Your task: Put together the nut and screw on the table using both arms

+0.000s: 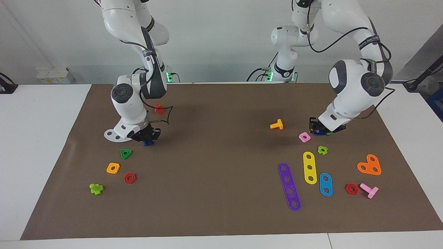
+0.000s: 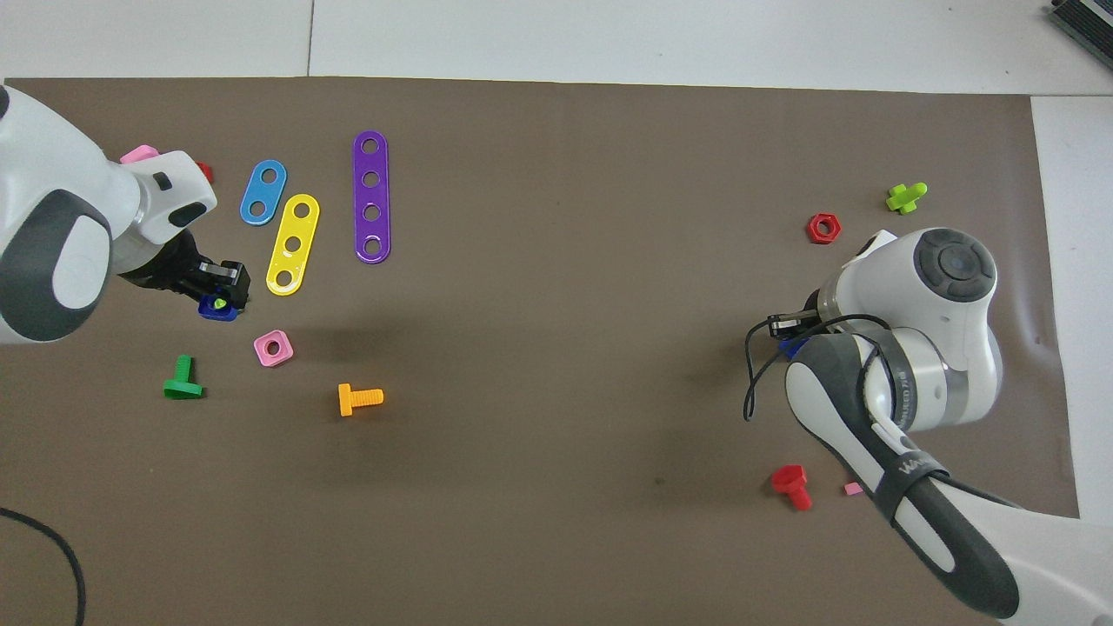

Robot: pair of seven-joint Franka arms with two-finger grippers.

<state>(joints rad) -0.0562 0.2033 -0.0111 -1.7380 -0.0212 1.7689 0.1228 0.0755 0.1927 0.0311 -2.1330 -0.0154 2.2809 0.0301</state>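
Note:
My left gripper (image 1: 318, 129) is shut on the blue nut (image 1: 317, 132) and holds it well above the mat (image 1: 221, 207), over the light-green cross nut (image 1: 322, 149). In the overhead view that green shows through the hole of the nut (image 2: 217, 308). Toward the right arm's end, my right gripper (image 1: 147, 138) hangs low, with the blue screw (image 1: 148, 143) at its fingertips, close to the mat. From above only a corner of the screw (image 2: 789, 348) shows under the right wrist.
A pink square nut (image 1: 304, 137), an orange screw (image 1: 277, 124), a green screw (image 2: 183, 382) and purple, yellow and blue strips (image 1: 289, 186) lie around the left gripper. A green triangular nut (image 1: 126, 154), an orange square nut (image 1: 113, 168) and a red hex nut (image 1: 129, 178) lie near the right gripper.

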